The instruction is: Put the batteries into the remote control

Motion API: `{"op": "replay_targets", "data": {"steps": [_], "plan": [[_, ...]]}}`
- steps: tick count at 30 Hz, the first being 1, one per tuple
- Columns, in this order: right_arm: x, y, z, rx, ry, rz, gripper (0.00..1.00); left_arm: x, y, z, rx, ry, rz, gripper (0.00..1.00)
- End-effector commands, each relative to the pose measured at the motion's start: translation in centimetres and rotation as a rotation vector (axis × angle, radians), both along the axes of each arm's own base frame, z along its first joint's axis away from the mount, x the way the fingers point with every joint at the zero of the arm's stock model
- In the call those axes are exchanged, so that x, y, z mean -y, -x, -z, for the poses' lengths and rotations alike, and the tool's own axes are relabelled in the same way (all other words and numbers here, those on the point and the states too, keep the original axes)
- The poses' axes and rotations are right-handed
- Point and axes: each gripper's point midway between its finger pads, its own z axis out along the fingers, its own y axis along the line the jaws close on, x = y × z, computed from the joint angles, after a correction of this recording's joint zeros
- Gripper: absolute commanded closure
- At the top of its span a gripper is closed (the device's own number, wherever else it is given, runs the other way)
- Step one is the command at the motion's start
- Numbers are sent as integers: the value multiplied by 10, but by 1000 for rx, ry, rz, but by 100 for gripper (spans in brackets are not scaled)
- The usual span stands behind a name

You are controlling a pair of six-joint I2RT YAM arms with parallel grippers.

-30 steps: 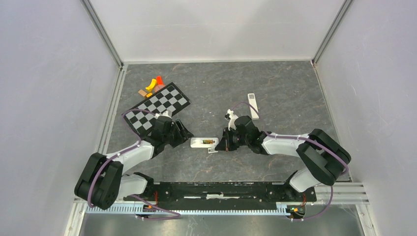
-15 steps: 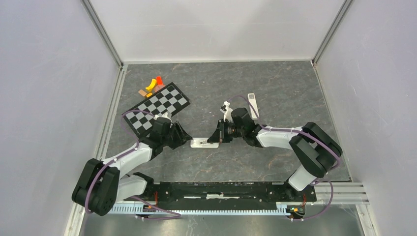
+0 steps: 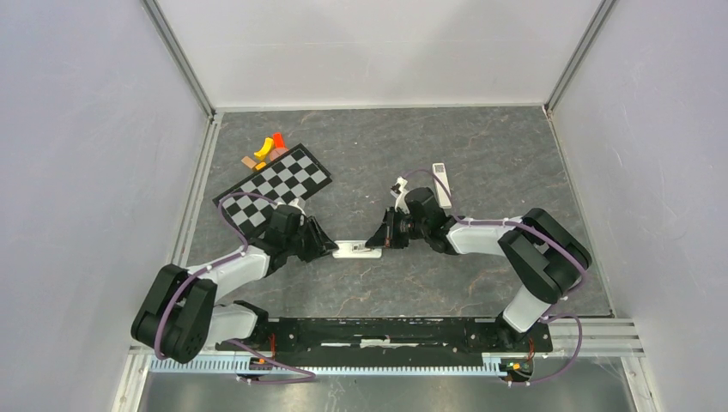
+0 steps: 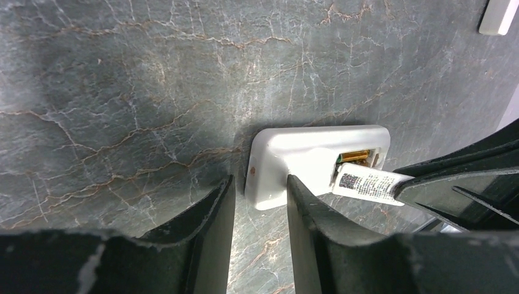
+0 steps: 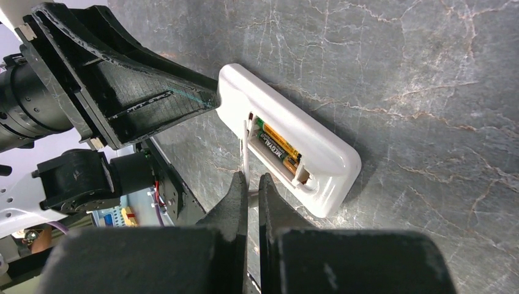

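The white remote control (image 3: pixel 352 250) lies face down on the dark mat, its battery bay open. Two batteries (image 5: pixel 278 147) sit side by side in the bay, and a gold band (image 4: pixel 354 155) shows in the left wrist view. My left gripper (image 3: pixel 329 247) (image 4: pixel 260 180) is at the remote's left end, jaws apart, with a corner of the remote (image 4: pixel 275 165) between the fingertips. My right gripper (image 3: pixel 379 241) (image 5: pixel 250 177) is shut on a thin white labelled cover (image 4: pixel 367 182). That cover (image 5: pixel 245 150) stands edge-on right beside the open bay.
A narrow white strip (image 3: pixel 440 183) lies on the mat behind the right arm. A chequered board (image 3: pixel 273 184) with small orange, red and yellow pieces (image 3: pixel 268 146) beside it sits at the back left. Grey enclosure walls surround the mat.
The left gripper has moved in to the remote's left end and its jaws have narrowed. The right gripper shifted left and back, bringing the cover to the bay.
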Motion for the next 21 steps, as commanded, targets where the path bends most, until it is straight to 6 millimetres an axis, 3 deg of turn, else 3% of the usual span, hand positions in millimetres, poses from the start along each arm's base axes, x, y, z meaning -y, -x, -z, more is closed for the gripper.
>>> {"op": "replay_targets", "data": {"steps": [1, 13, 21], "plan": [[0, -8, -2, 11, -11, 29, 100, 4, -3, -2, 32, 7, 31, 58], [3, -13, 7, -2, 9, 52, 100, 3, -2, -1, 32, -3, 38, 60], [-2, -6, 7, -29, -28, 11, 100, 5, -2, -2, 34, 5, 50, 60]]}}
